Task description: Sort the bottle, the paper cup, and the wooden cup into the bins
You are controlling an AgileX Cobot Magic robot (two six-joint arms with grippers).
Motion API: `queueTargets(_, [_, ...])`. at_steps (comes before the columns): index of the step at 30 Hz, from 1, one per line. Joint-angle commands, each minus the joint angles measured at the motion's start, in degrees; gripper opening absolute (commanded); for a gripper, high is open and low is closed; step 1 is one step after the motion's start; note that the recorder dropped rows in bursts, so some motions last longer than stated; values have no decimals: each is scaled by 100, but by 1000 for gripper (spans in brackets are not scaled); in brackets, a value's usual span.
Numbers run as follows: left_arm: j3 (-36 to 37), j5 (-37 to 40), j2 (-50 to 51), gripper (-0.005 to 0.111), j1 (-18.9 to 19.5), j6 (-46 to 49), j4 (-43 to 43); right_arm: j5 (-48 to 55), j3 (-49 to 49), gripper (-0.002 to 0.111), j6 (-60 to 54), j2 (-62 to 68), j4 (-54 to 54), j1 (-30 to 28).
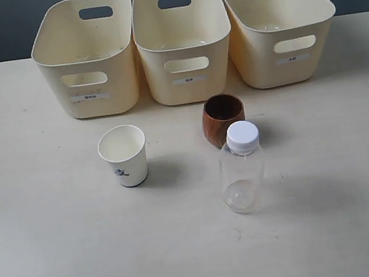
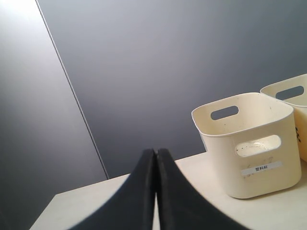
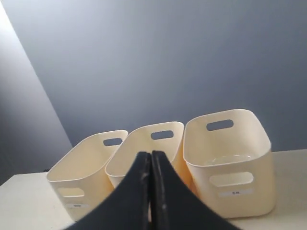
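Three cream bins stand in a row at the back of the table: left bin (image 1: 88,62), middle bin (image 1: 185,50), right bin (image 1: 279,28). In front of them the white paper cup (image 1: 124,155) stands upright on the left. The brown wooden cup (image 1: 224,119) stands right of centre, and the clear bottle (image 1: 241,167) with its white cap stands just in front of it. Neither arm shows in the exterior view. My left gripper (image 2: 156,152) is shut and empty, with the left bin (image 2: 249,143) ahead. My right gripper (image 3: 150,154) is shut and empty, facing the three bins (image 3: 225,158).
The pale table (image 1: 63,256) stretches out in front of the cups and bottle. A dark grey wall (image 1: 5,26) rises behind the bins.
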Motion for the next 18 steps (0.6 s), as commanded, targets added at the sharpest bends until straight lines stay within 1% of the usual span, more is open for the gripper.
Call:
queueTargets(1, [10,-14,-13,0,-8,-5,2,463,-746,-1,-989,705,808,20])
queueTargets(4, [10,-14,-13,0,-8,-5,2,784,-1164,-1,-1437,1197,1108,20])
queueTargets(8, [10,-14,-13,0,-8,-5,2,1335,-1631,-1,-1938,1908,1141,20])
queueTargets(13, [10,-14,-13,0,-8,-5,2,1676,-2011,-1,-2402,2673,1141,20])
queueTargets(16, [10,-14,-13,0,-8,-5,2,2053,-2201,-1,-2657,3091,1191,33])
queueTargets(18, [10,-14,-13,0,-8,-5,2,2189,-2259,-1,-2995,3314,1290,183])
